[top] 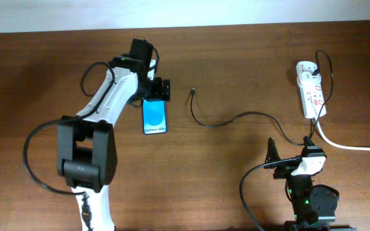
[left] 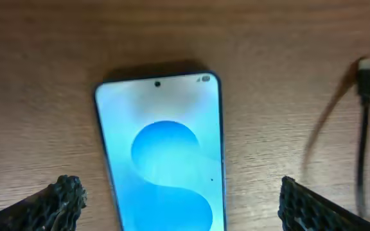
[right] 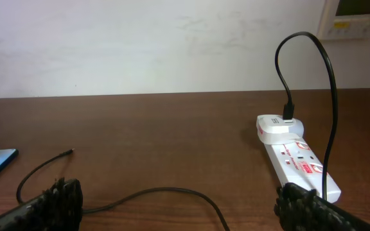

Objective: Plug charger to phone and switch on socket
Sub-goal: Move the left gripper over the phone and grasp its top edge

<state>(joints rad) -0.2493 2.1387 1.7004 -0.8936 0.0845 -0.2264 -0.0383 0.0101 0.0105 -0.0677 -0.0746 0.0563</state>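
While the left gripper [left: 185,204] is open over the slim blue-screened phone [left: 162,147], grip the thin, probably limp black charger [left: 363,147] by its rigid tip [left: 365,76], on its right.

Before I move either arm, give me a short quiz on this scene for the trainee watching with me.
1. True or false: the charger's tip is already plugged into the phone.
2. Short answer: which arm's claw is nearer the socket?
3. Pick one. The left claw is: A) shut on the charger's tip, B) open, with a finger on either side of the phone, C) shut on the socket.

Key
1. False: it lies loose beside the phone.
2. The right claw.
3. B
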